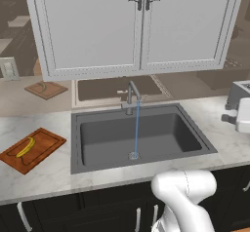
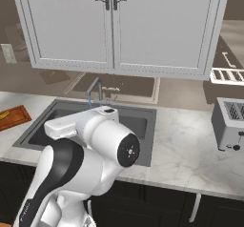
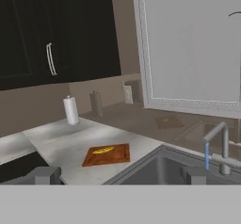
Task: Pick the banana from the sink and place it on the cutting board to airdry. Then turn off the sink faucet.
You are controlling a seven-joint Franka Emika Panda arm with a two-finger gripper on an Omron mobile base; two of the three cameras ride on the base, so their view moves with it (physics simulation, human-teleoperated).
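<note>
The small yellow banana [image 1: 25, 147] lies on the reddish-brown cutting board [image 1: 36, 150], which rests on the counter left of the dark sink [image 1: 146, 138]. A thin blue stream of water falls from the faucet [image 1: 132, 95] to the drain. In the hand view the banana [image 3: 102, 150] and cutting board [image 3: 117, 156] lie ahead, with the faucet [image 3: 222, 145] and sink [image 3: 157, 170] to the right. My gripper [image 3: 118, 176] is open, its fingertips [image 3: 44, 175] far apart with nothing between them, well back from the board. The board's end [image 2: 14, 116] shows at the left edge of the right base view.
A toaster [image 2: 231, 123] stands on the counter right of the sink. The cutting board's reflection shows in the shiny backsplash behind. White wall cabinets [image 1: 136, 26] hang above the faucet. A paper towel roll [image 3: 71, 110] stands beyond the cutting board.
</note>
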